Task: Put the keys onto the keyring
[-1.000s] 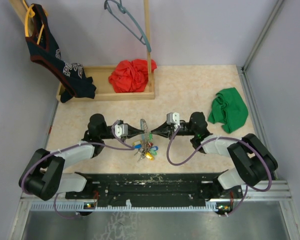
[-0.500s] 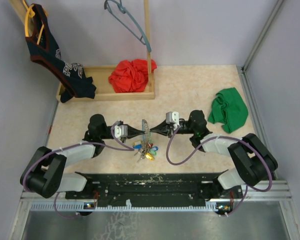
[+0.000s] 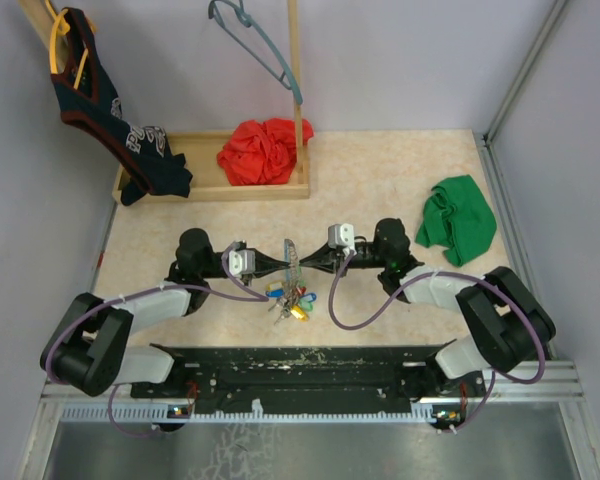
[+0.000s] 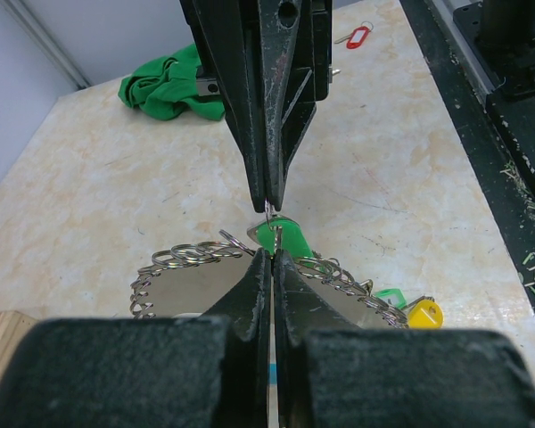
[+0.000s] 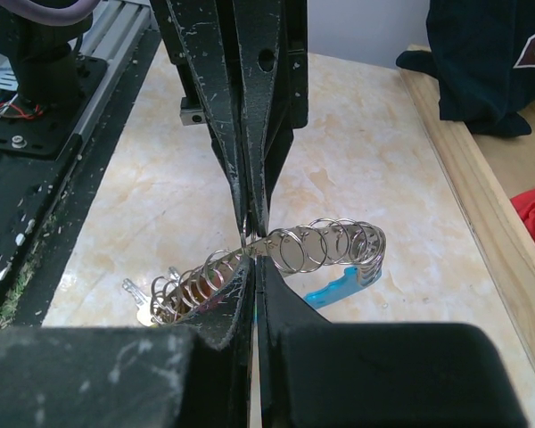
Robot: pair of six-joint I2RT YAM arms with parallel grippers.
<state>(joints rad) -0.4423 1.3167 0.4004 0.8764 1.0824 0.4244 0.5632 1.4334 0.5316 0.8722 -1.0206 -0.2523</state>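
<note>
Over a beige marbled tabletop (image 3: 400, 180), the left gripper (image 3: 278, 263) and right gripper (image 3: 304, 263) are meeting tip to tip, the left pinching the large grey hoop keyring (image 3: 291, 256) and the right the small ring of a green-headed key, between pressed-together fingers. Small silver keys with coloured plastic heads (image 3: 288, 298) are hanging just below the fingertips.

Left arm (image 3: 150, 303): pale grey link shells between bulky, rounded black joint housings.
Right arm (image 3: 450, 292): same build, with grey shells and black joints.
Left cable (image 3: 242, 288): purple-grey, thin, runs along the arm to the wrist.
Right cable (image 3: 333, 300): same purple-grey, forms a longer loose loop.
Left wrist block (image 3: 238, 259): small light-grey box.
Right wrist block (image 3: 339, 236): matching light-grey box.
Left end effector (image 4: 272, 254): two black fingers tapering to thin tips, with a matte black block behind them.
Right end effector (image 5: 252, 259): same shape, black faces flecked with white scratches.
Finger detail: one round hole in the upper body of each end effector.
Base rail (image 3: 310, 372): black, dusted with pale specks.
</note>
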